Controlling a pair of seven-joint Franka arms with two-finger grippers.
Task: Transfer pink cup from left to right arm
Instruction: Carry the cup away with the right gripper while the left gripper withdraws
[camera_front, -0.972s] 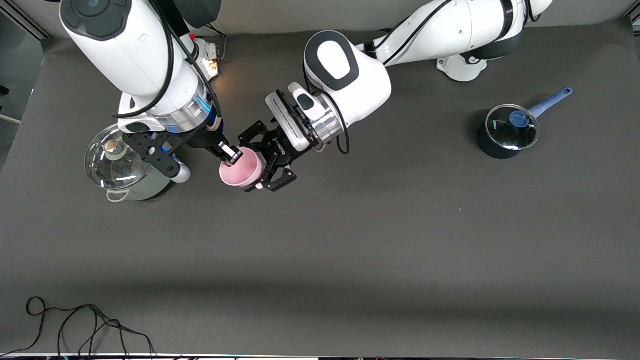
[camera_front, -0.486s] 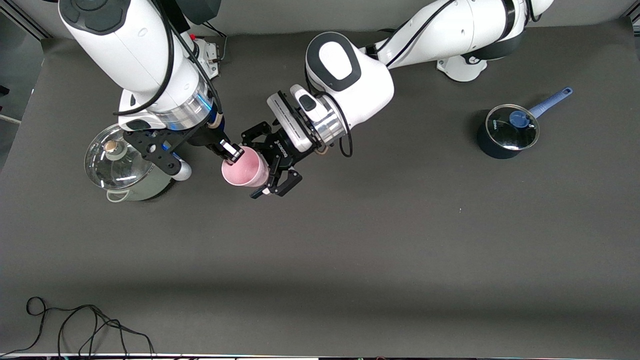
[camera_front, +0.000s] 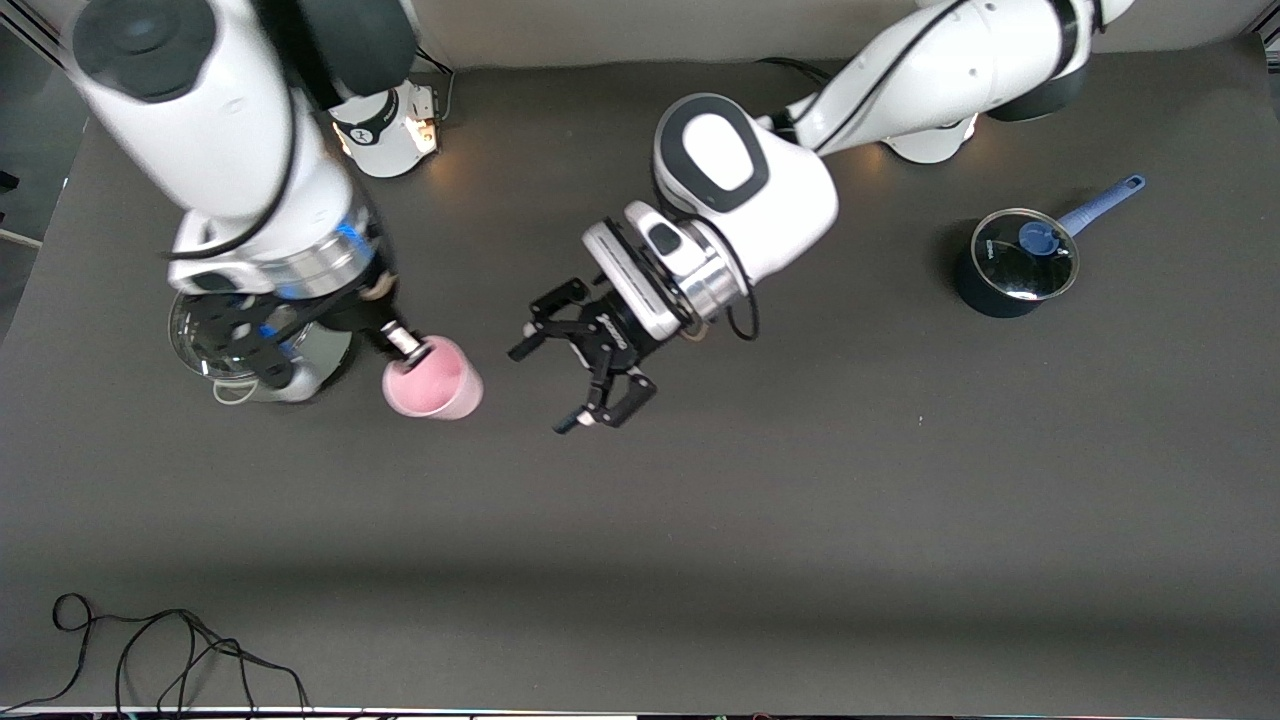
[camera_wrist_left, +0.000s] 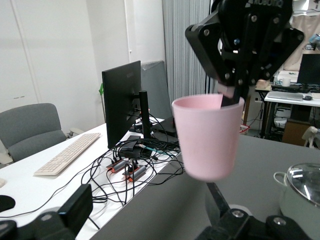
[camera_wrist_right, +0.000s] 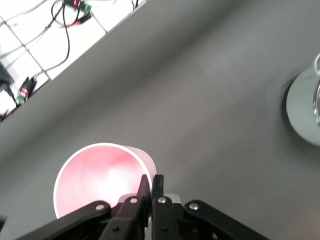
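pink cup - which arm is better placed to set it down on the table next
Right. The right gripper is shut on the rim of the pink cup, holding it over the table beside the lidded pot. The left gripper is open, empty and apart from the cup.

We see the right arm (camera_front: 215, 130) coming down from its base at the tabletop's far edge, near the right arm's corner, silver wrist ring low over that end. The right gripper (camera_front: 405, 343) has its straight fingers (camera_wrist_right: 150, 192) pinched together on the pink cup's (camera_front: 432, 388) rim, one inside and one outside, cup hanging above the tabletop. We see the left arm (camera_front: 930, 65) reaching in from its own base toward mid-tabletop, ribbed wrist held nearly level. The left gripper (camera_front: 565, 375) has its linkage fingers (camera_front: 612, 402) spread wide, holding nothing, just beside the cup and apart from it.
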